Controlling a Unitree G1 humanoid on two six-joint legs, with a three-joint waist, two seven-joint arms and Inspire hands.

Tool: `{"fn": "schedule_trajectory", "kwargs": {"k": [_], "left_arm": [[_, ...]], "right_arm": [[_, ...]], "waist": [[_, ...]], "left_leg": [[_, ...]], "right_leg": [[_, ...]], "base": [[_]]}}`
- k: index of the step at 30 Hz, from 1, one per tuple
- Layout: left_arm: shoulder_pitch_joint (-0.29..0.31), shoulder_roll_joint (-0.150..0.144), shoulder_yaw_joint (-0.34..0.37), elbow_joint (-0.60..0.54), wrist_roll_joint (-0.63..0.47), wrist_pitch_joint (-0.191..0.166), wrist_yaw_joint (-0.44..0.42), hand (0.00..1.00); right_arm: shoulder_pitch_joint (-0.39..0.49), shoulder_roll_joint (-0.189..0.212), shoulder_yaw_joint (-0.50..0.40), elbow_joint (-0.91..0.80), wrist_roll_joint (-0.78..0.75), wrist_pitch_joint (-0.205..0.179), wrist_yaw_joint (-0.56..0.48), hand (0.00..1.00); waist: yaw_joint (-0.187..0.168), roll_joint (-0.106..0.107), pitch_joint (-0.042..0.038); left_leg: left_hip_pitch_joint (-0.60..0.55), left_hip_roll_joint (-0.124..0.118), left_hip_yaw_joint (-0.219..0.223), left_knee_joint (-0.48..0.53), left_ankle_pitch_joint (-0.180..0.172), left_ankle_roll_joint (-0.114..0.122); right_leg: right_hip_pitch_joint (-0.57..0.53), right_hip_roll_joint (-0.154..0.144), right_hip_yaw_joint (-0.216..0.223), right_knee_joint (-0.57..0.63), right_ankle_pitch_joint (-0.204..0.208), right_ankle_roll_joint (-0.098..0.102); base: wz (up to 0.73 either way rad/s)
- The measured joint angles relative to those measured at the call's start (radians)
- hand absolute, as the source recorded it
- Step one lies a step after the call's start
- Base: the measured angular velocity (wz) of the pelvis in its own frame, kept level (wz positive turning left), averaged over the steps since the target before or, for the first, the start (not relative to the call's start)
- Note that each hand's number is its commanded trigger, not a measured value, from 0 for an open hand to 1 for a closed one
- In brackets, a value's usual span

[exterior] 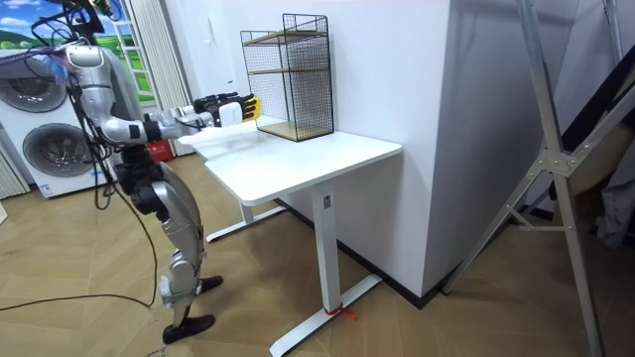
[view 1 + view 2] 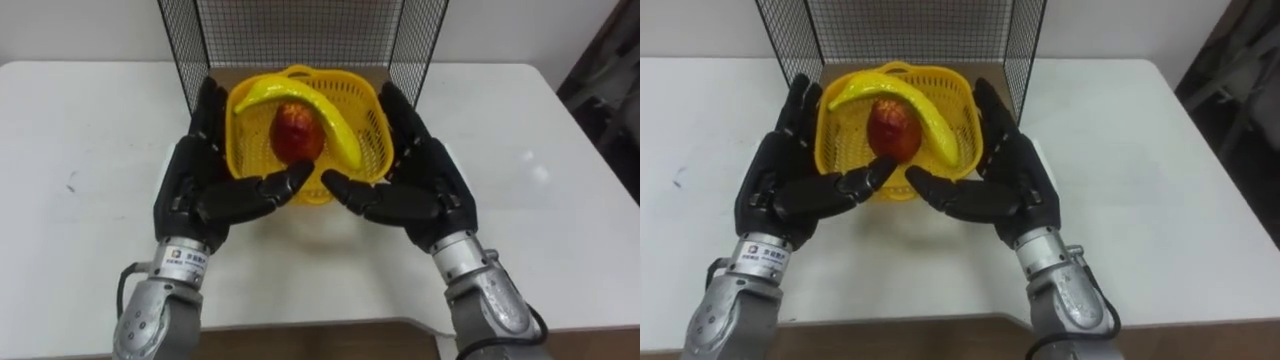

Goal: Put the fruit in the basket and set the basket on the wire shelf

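One table [image 2: 80, 150]: white top, set against a white wall [image 1: 397, 79]; the robot stands at its long side on the room view's left.
Room: wood floor [image 1: 99, 317]; two washing machines [image 1: 50, 149] behind the robot.
Wire shelf [image 2: 300, 30]: black mesh with wooden boards, two levels, at the table's far side, open front facing the robot.
Basket [image 2: 365, 100]: yellow, held between both hands at the mouth of the shelf's lower level; whether it rests on the board cannot be told.
Banana [image 2: 325, 110]: in the basket, long axis running from the far-left rim to the near-right rim, arched over the other fruit.
Red fruit [image 2: 297, 132]: mid-basket, under the banana, longer axis running near to far.
Left hand [image 2: 195, 185]: fingers straight, flat along the basket's left wall, thumb across the near rim.
Right hand [image 2: 430, 185]: the same on the right wall; the thumb tips nearly meet.
Count: one basket, one banana, one red fruit.
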Motion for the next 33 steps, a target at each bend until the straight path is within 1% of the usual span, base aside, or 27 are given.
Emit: {"fn": "schedule_trajectory", "kwargs": {"k": [1, 2, 4, 6, 7, 8, 9, 10, 11, 12, 13, 14, 15, 16, 20, 23, 25, 29, 33], "left_arm": [[0.000, -0.005, 0.000, 0.001, 0.001, 0.000, 0.000, 0.00], [0.000, -0.007, -0.002, 0.002, 0.001, 0.000, 0.000, 0.00], [0.000, -0.005, -0.005, 0.002, 0.002, 0.000, 0.000, 0.00], [-0.001, -0.006, -0.004, 0.002, 0.003, 0.000, 0.000, 0.00], [-0.001, -0.005, -0.004, 0.002, 0.007, 0.000, 0.000, 0.00], [-0.001, -0.008, -0.004, 0.001, 0.009, 0.000, 0.000, 0.00], [-0.001, -0.005, -0.005, 0.001, 0.007, 0.000, 0.000, 0.00], [-0.002, 0.001, -0.005, 0.001, 0.007, 0.000, 0.000, 0.00], [-0.003, 0.000, -0.004, 0.001, 0.007, 0.000, 0.001, 0.00], [-0.008, -0.002, -0.005, 0.001, 0.007, 0.000, 0.009, 0.00], [-0.013, -0.002, -0.005, 0.002, 0.007, 0.000, 0.019, 0.00], [-0.015, -0.005, -0.006, 0.006, 0.008, 0.000, 0.020, 0.00], [-0.017, -0.010, -0.011, 0.009, 0.008, 0.001, 0.023, 0.00], [-0.022, -0.010, -0.011, 0.009, 0.008, 0.001, 0.024, 0.00], [-0.024, -0.011, -0.012, 0.009, 0.008, 0.003, 0.026, 0.00], [-0.028, -0.013, -0.012, 0.009, 0.008, 0.004, 0.026, 0.00], [-0.034, -0.017, -0.012, 0.010, 0.008, 0.014, 0.026, 0.00], [-0.039, -0.022, -0.012, 0.011, 0.009, 0.017, 0.027, 0.00], [-0.061, -0.028, -0.035, 0.016, 0.016, 0.022, 0.065, 0.00]], "right_arm": [[-0.001, -0.001, -0.005, 0.000, -0.001, 0.000, 0.000, 0.00], [-0.001, -0.001, -0.006, 0.001, -0.001, 0.000, 0.000, 0.00], [-0.001, 0.001, -0.006, 0.001, -0.002, -0.001, -0.005, 0.00], [-0.002, 0.001, -0.006, 0.000, -0.004, -0.001, -0.009, 0.00], [-0.002, 0.001, -0.006, 0.000, -0.005, -0.001, -0.009, 0.00], [-0.002, 0.001, -0.006, 0.000, -0.004, -0.001, -0.009, 0.00], [-0.002, -0.002, -0.006, 0.001, 0.001, 0.000, -0.009, 0.00], [-0.002, -0.001, -0.006, 0.003, 0.000, 0.000, -0.009, 0.00], [-0.003, 0.002, -0.009, 0.004, 0.001, 0.000, -0.009, 0.00], [-0.005, 0.002, -0.011, 0.005, 0.001, 0.000, -0.009, 0.00], [-0.005, 0.002, -0.008, 0.006, 0.003, 0.000, -0.009, 0.00], [-0.006, 0.000, -0.006, 0.008, 0.003, 0.001, -0.009, 0.00], [-0.007, 0.000, -0.006, 0.010, 0.003, 0.001, -0.009, 0.00], [-0.014, 0.000, -0.007, 0.012, 0.003, 0.001, -0.009, 0.00], [-0.018, 0.001, -0.008, 0.017, 0.003, 0.003, -0.009, 0.00], [-0.023, 0.002, -0.014, 0.017, 0.003, 0.004, -0.009, 0.00], [-0.027, 0.002, -0.022, 0.017, 0.003, 0.014, -0.009, 0.00], [-0.037, 0.004, -0.026, 0.017, 0.007, 0.020, -0.017, 0.00], [-0.077, 0.008, -0.026, 0.029, 0.046, 0.021, -0.045, 0.00]], "waist": [[-0.004, 0.003, 0.0022], [-0.005, 0.005, 0.0041], [-0.022, 0.000, 0.0086], [-0.026, 0.001, 0.0095], [-0.023, 0.005, 0.0108], [-0.020, 0.007, 0.0125], [-0.025, 0.012, 0.0161], [-0.026, 0.014, 0.0176], [-0.026, 0.016, 0.0186], [-0.026, 0.017, 0.0196], [-0.025, 0.014, 0.0188], [-0.025, 0.017, 0.0192], [-0.024, 0.028, 0.0144], [-0.022, 0.035, 0.0152], [-0.025, 0.034, 0.0135], [-0.029, 0.031, 0.0126], [-0.030, 0.031, 0.0123], [-0.031, 0.032, 0.0122], [-0.032, 0.036, 0.0133]], "left_leg": [[0.010, -0.010, 0.005, 0.006, -0.013, 0.012], [0.016, -0.021, 0.009, 0.008, -0.018, 0.016], [0.039, -0.051, 0.007, 0.009, -0.036, 0.039], [0.047, -0.066, 0.007, 0.018, -0.050, 0.054], [0.049, -0.069, 0.008, 0.019, -0.055, 0.062], [0.050, -0.068, 0.007, 0.019, -0.057, 0.065], [0.052, -0.068, -0.001, 0.016, -0.059, 0.071], [0.055, -0.067, -0.014, 0.013, -0.058, 0.075], [0.056, -0.065, -0.017, 0.010, -0.057, 0.077], [0.056, -0.063, -0.021, 0.007, -0.056, 0.078], [0.058, -0.067, -0.021, 0.003, -0.056, 0.078], [0.062, -0.069, -0.024, -0.002, -0.057, 0.078], [0.068, -0.065, -0.029, -0.020, -0.056, 0.078], [0.068, -0.058, -0.029, -0.034, -0.054, 0.077], [0.109, -0.039, -0.030, -0.074, -0.050, 0.073], [0.129, -0.035, -0.029, -0.092, -0.050, 0.072], [0.140, -0.035, -0.028, -0.103, -0.050, 0.072], [0.158, -0.032, -0.028, -0.115, -0.050, 0.072], [0.179, -0.029, -0.035, -0.133, -0.049, 0.071]], "right_leg": [[-0.025, -0.023, 0.005, 0.073, -0.013, 0.016], [-0.036, -0.033, 0.006, 0.111, -0.014, 0.019], [-0.070, -0.072, 0.004, 0.235, -0.013, 0.025], [-0.076, -0.089, -0.003, 0.265, -0.011, 0.030], [-0.070, -0.091, -0.004, 0.254, -0.009, 0.036], [-0.072, -0.091, -0.007, 0.256, -0.004, 0.046], [-0.083, -0.090, -0.011, 0.256, 0.009, 0.064], [-0.089, -0.079, -0.006, 0.240, 0.003, 0.068], [-0.093, -0.068, -0.005, 0.215, -0.003, 0.061], [-0.104, -0.050, -0.001, 0.146, -0.010, 0.054], [-0.116, -0.039, -0.003, 0.058, 0.018, 0.046], [-0.117, -0.032, -0.008, 0.047, 0.034, 0.037], [-0.105, -0.025, -0.016, 0.017, 0.050, 0.035], [-0.090, -0.017, -0.024, -0.006, 0.062, 0.032], [-0.030, 0.009, -0.025, -0.090, 0.088, 0.029], [0.000, 0.016, -0.025, -0.132, 0.097, 0.029], [0.013, 0.018, -0.025, -0.150, 0.099, 0.031], [0.042, 0.024, -0.022, -0.187, 0.108, 0.033], [0.081, 0.031, -0.024, -0.242, 0.125, 0.034]], "base": [[0.10], [0.05], [0.17], [0.12], [0.00], [-0.03], [0.03], [0.08], [0.12], [0.14], [0.18], [0.13], [0.05], [0.00], [-0.03], [-0.02], [0.00], [0.00], [0.01]]}}
